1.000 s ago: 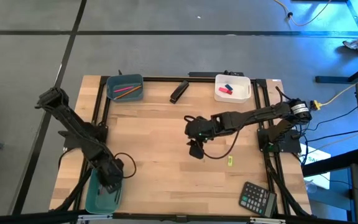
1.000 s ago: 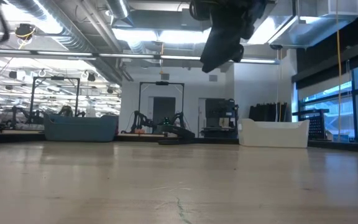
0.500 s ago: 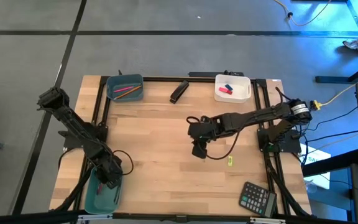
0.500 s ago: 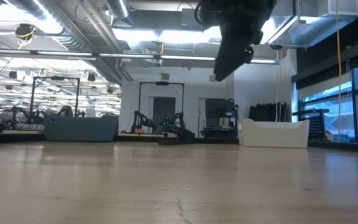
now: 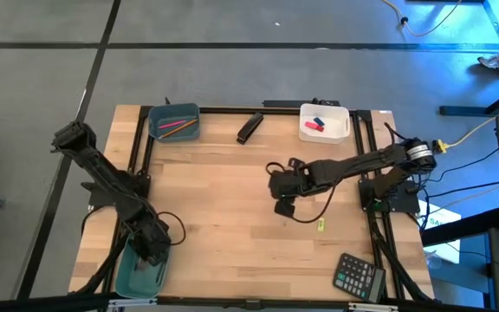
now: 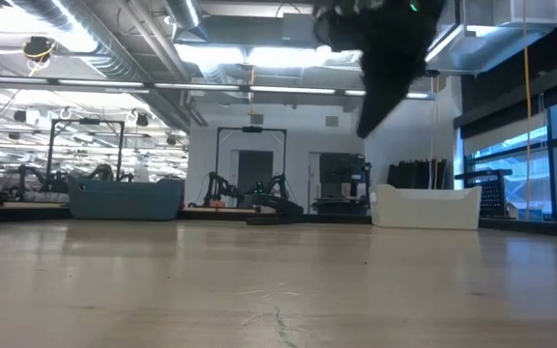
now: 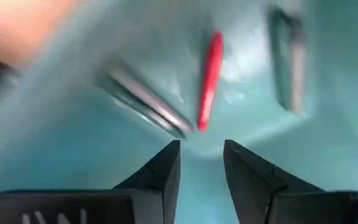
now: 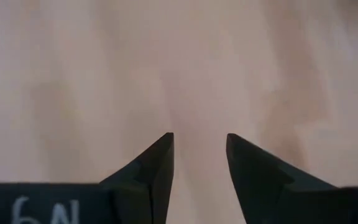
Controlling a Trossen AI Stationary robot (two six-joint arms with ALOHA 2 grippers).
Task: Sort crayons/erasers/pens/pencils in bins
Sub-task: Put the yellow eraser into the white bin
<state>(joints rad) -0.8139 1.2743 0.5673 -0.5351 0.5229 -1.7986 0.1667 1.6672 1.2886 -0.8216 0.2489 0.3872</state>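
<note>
The left arm's tool hangs low over the oblong teal plastic bin at the desk's near left corner, its two dark fingers standing apart with nothing between them. The left wrist view looks straight into that bin: a thin red pen lies on its floor between two blurred dark grey pens, one on either side. The pose fits a drop just made into the pen bin.

The right arm's tool hovers above bare wood near the middle of the pale wooden desk, its fingers also spread and empty. It looks free to go for the next item; the nearest loose thing is a small yellow-green piece on the desk just to its right.

At the far edge, the squarish blue-grey plastic bin on the left holds long pink-red and orange pencils. The white rectangular bin toward the right holds a blue and a pink eraser block.
</note>
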